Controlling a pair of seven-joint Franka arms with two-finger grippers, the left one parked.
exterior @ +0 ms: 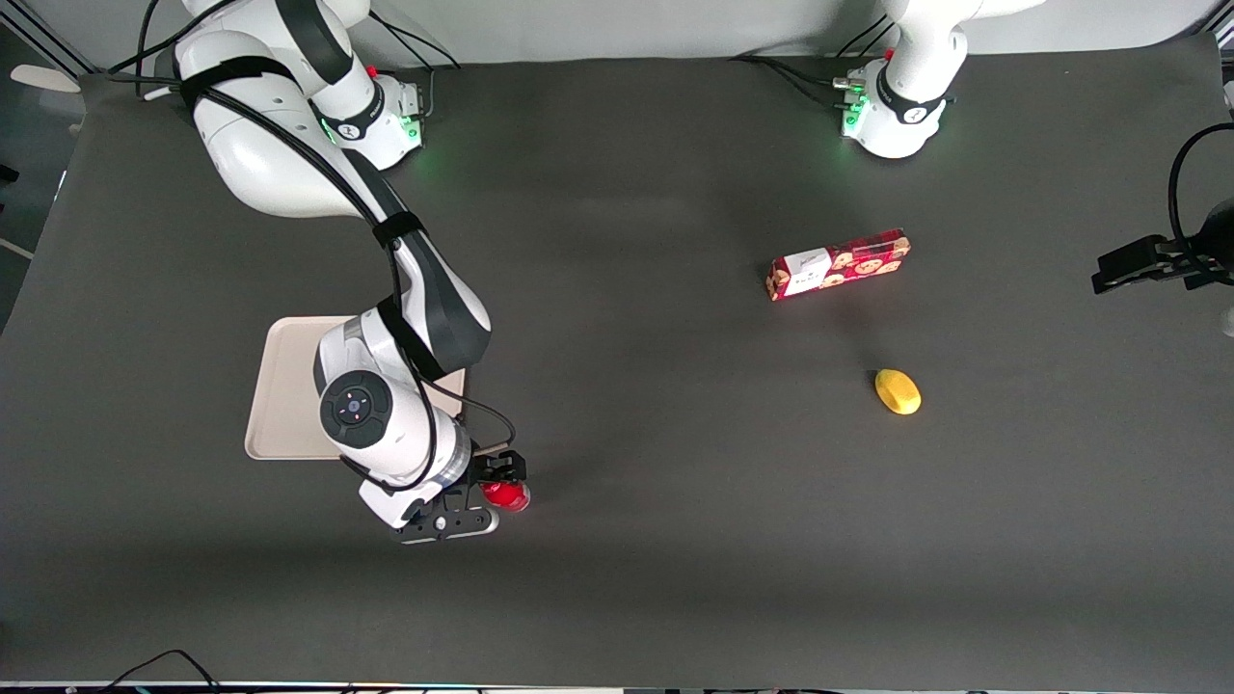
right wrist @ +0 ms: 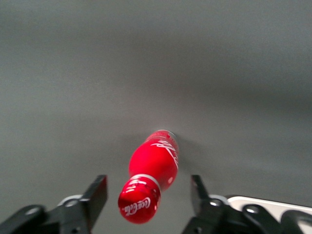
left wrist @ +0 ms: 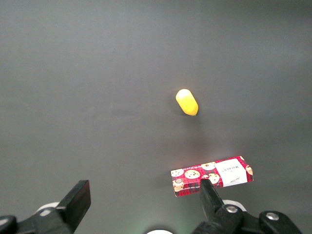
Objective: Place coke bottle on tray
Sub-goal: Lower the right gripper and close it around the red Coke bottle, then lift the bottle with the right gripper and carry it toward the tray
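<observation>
The coke bottle [exterior: 507, 495] is a small bright red bottle with a red cap, standing on the dark table nearer the front camera than the tray. In the right wrist view the bottle [right wrist: 152, 168] stands between the two fingers with a gap on each side. My gripper [exterior: 501, 482] hovers over the bottle, open and not touching it; it shows in the right wrist view too [right wrist: 148, 195]. The beige tray [exterior: 280, 390] lies flat, partly hidden under my arm, and a strip of it shows in the right wrist view [right wrist: 273, 204].
A long red patterned snack box [exterior: 837, 264] and a yellow lemon-like object [exterior: 898, 391] lie toward the parked arm's end of the table; both show in the left wrist view, box [left wrist: 212, 176] and yellow object [left wrist: 186, 102].
</observation>
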